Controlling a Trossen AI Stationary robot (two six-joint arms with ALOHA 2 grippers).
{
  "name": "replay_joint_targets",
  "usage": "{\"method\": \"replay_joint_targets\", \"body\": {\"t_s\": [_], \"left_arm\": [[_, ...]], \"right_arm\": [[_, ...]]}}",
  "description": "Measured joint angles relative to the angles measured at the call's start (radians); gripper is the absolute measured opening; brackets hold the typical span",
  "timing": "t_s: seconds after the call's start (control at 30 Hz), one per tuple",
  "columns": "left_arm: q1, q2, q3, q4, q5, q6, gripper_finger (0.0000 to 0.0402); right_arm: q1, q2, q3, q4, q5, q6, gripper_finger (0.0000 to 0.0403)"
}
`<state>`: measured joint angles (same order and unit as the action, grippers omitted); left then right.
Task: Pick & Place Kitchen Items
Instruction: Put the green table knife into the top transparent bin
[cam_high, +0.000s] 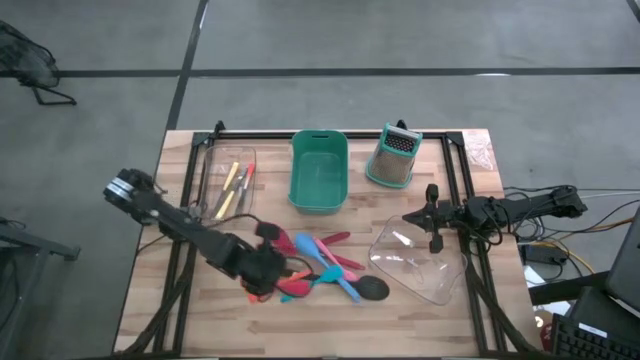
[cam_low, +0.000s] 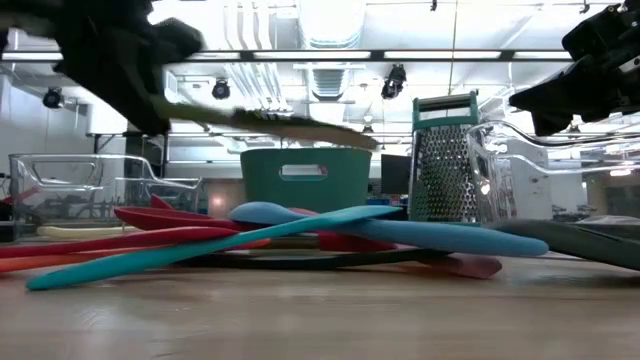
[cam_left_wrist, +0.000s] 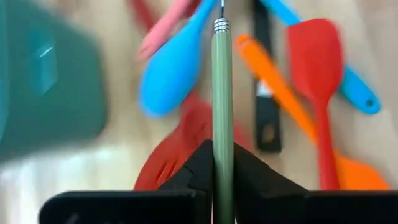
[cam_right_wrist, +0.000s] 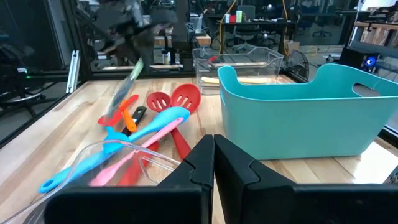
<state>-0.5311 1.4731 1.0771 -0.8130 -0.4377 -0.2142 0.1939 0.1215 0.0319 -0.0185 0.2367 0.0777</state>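
Several red, pink, blue and orange utensils (cam_high: 325, 262) lie in a heap on the table's near middle, with a black-headed spoon (cam_high: 372, 288) at its right. My left gripper (cam_high: 268, 265) is over the heap's left end, shut on a green-handled tool (cam_left_wrist: 222, 93), which also shows above the heap in the low view (cam_low: 290, 125). My right gripper (cam_high: 408, 220) is shut and empty above the far part of a clear container (cam_high: 420, 265) on the right. My left gripper pinches the tool's green handle (cam_left_wrist: 222, 140) between its two fingers, which lie along it. The metal collar end (cam_left_wrist: 221, 26) sticks out past the fingertips. The tool is lifted clear of the heap, nearly level. My right gripper comes in level from the table's right, its fingers (cam_right_wrist: 202, 163) closed on nothing above the clear container. The fingers are clear of the container. The container's base rests on the table.
A teal bin (cam_high: 319, 170) stands at the far middle, with a metal box grater (cam_high: 393, 155) to its right. A clear bin (cam_high: 225, 180) at the far left holds yellow and red tools. Bare wood lies along the near edge.
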Motion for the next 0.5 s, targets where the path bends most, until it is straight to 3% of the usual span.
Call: {"method": "replay_joint_targets", "body": {"t_s": [0.13, 0.27, 0.4, 0.5], "left_arm": [[-0.029, -0.103, -0.001, -0.229, -0.124, -0.234, 0.0035], [-0.044, -0.189, -0.001, -0.488, -0.248, -0.599, 0.0032], [-0.047, -0.243, -0.007, -0.733, -0.3, -0.967, 0.0037], [-0.044, -0.281, -0.051, -0.75, -0.321, -1.083, 0.004]], "right_arm": [[0.0, 0.0, 0.0, 0.0, 0.0, 0.0, 0.0008], [0.0, 0.0, 0.0, 0.0, 0.0, -0.001, 0.0008], [0.0, 0.0, 0.0, 0.0, 0.0, -0.002, 0.0008], [0.0, 0.0, 0.0, 0.0, 0.0, 0.0, 0.0008]]}}
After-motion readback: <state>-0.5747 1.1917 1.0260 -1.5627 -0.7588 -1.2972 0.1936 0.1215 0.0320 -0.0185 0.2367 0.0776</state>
